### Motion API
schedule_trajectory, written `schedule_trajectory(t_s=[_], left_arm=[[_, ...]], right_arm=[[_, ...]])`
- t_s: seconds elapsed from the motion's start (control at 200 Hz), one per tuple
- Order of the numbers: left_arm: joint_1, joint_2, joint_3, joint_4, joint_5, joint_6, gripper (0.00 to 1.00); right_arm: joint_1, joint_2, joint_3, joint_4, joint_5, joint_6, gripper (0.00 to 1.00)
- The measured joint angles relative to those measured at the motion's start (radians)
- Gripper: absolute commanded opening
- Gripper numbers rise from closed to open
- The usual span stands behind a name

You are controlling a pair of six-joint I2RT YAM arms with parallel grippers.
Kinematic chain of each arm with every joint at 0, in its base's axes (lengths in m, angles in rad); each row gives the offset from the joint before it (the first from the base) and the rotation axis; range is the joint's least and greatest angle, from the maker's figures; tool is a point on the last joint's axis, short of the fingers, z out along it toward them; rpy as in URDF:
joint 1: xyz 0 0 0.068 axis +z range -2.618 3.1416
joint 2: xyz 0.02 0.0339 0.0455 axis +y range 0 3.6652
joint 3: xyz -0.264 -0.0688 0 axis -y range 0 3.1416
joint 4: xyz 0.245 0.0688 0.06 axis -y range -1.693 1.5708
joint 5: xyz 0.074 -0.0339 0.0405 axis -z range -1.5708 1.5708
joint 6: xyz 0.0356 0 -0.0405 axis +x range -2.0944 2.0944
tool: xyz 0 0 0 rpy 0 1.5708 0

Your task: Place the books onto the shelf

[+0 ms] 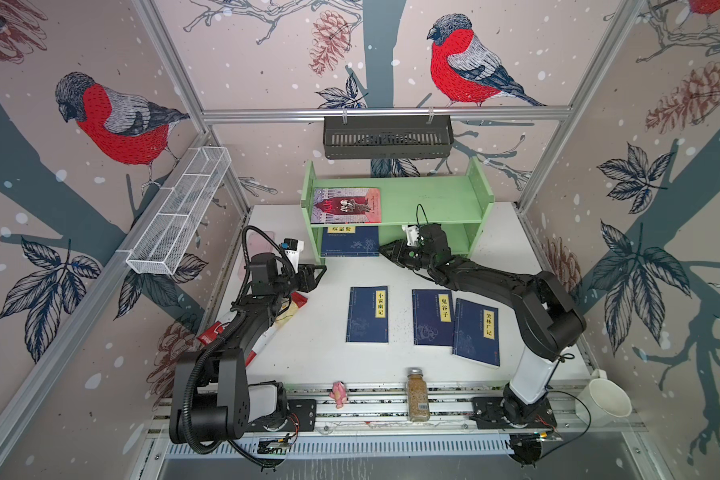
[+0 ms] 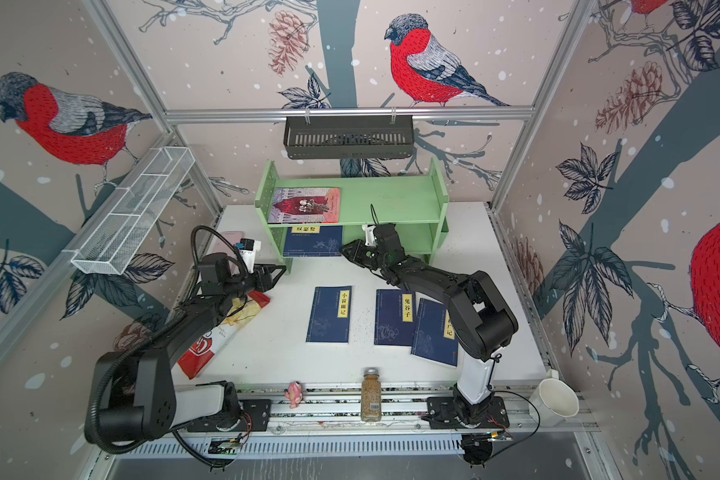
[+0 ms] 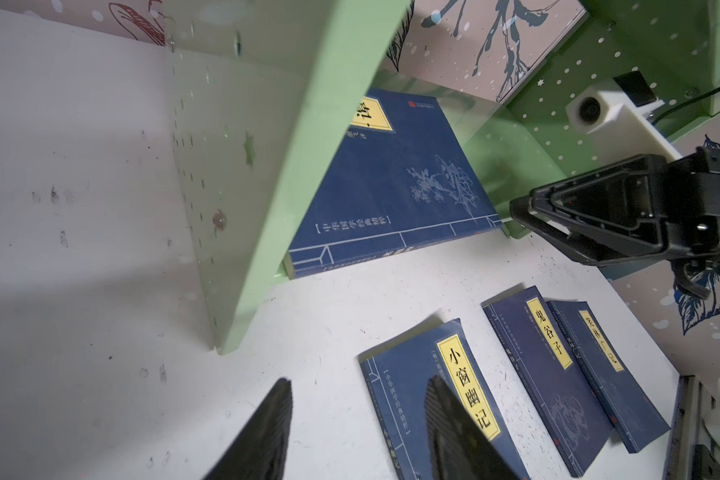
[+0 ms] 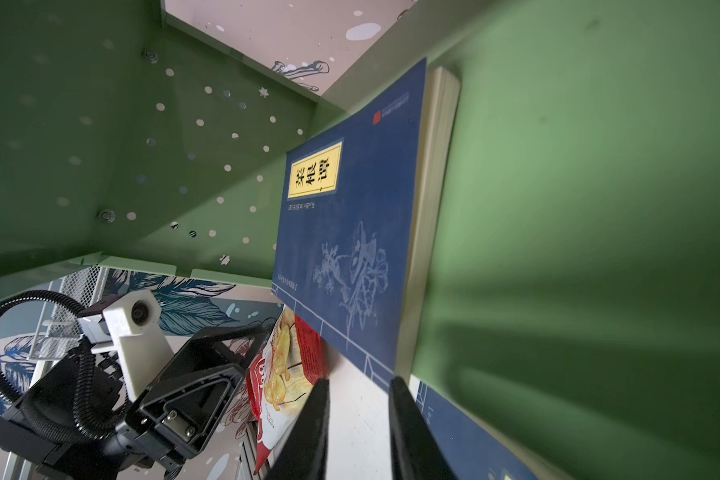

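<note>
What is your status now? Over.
Left gripper open, empty. Right gripper open beside lower-shelf book. Pink book on shelf top; three books on table. Nothing blocks the shelf.

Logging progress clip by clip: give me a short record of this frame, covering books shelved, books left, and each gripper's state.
shelf: green, two tiers
top tier: pink-red book, lying flat
lower tier: one navy book, flat, front edge jutting out
table: three navy books, the right pair overlapping
left gripper: open, empty, near the shelf's left panel
right gripper: narrowly open, empty, at the lower-tier book's corner
</note>
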Motion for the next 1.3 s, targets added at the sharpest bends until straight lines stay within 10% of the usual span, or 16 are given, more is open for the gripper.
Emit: schedule_trajectory(t_s=[1.301], left_arm=[[0.088, -0.075, 0.016, -0.103, -0.007, 0.060, 0.54]], right_arm=[[-0.004, 0.144, 0.172, -0.064, -0.051, -0.008, 0.29]])
